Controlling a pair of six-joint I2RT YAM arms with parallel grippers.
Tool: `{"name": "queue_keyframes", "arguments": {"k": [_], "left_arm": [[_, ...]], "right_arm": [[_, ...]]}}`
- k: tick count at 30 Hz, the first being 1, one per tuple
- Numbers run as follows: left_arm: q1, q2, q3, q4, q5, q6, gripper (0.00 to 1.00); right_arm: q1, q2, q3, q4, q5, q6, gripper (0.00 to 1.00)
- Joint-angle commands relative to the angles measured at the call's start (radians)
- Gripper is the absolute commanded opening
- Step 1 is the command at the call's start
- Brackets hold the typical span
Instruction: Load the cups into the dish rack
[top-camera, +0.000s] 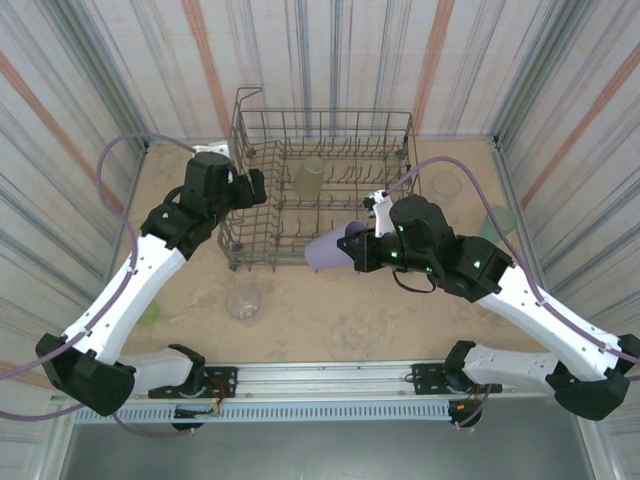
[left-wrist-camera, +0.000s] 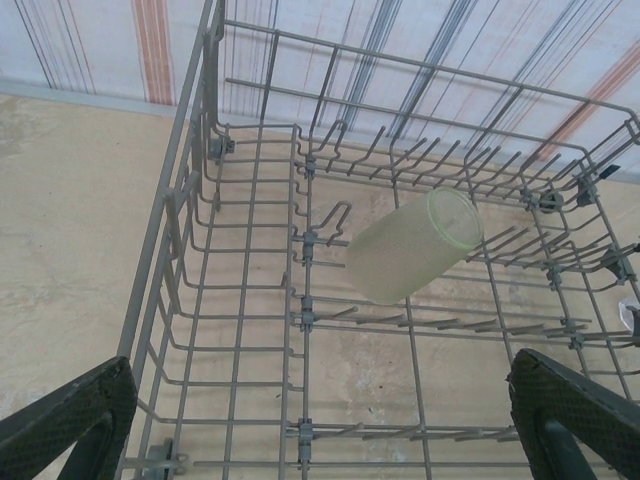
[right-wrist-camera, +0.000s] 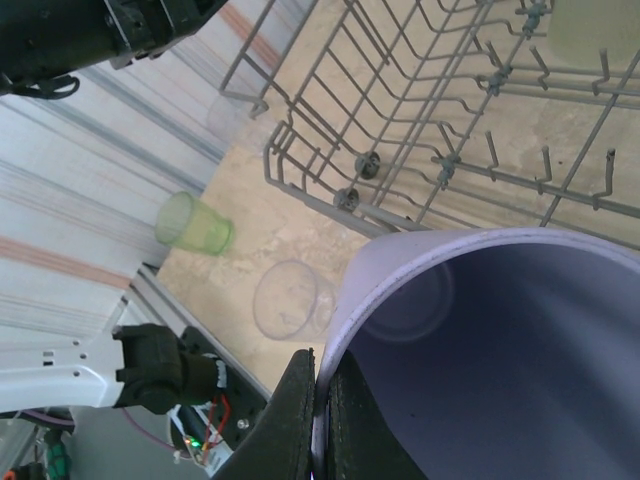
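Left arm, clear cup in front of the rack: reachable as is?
Probably yes. The left gripper is open and empty, and the clear cup stands alone on the table before the dish rack, nothing between.

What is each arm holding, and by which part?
The right jaws are shut on the lavender cup, pinching its rim, one finger inside, one outside. The left jaws stand open over the dish rack, holding nothing.

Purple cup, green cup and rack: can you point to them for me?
Purple cup (top-camera: 325, 250): top view, on its side wall.
Green cup (right-wrist-camera: 192, 226): right wrist view, on its side wall.
Rack (left-wrist-camera: 303, 238): left wrist view, on a joint in its floor wires.
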Motion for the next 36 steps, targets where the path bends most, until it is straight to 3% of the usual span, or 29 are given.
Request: {"name": "queue_keyframes", "arguments": {"k": [1,14,25,30,36], "left_arm": [[0.004,0.0,0.05,-0.02,0.006,-0.005,0.99],[0.005,0.027,0.13,-0.061,0.04,-0.03,0.99],[0.006,0.103,0.189,-0.056,0.15,-0.076,0.99],[0.044,0.142,0.199,0.027,0.316,-0.155,0.99],[0.077,0.207,0.258,0.032,0.382,-0.224,0.99]], "right_arm": [[-0.005,0.011,0.068,-0.039,0.01,-0.068,0.0],[-0.101,0.044,0.131,0.029,-0.013,-0.109,0.0],[-0.321,0.05,0.035,0.287,-0.245,-0.055,0.0],[-0.403,0.102,0.01,0.425,-0.38,-0.005,0.0],[-0.49,0.157,-0.038,0.611,-0.465,0.095,0.0]]}}
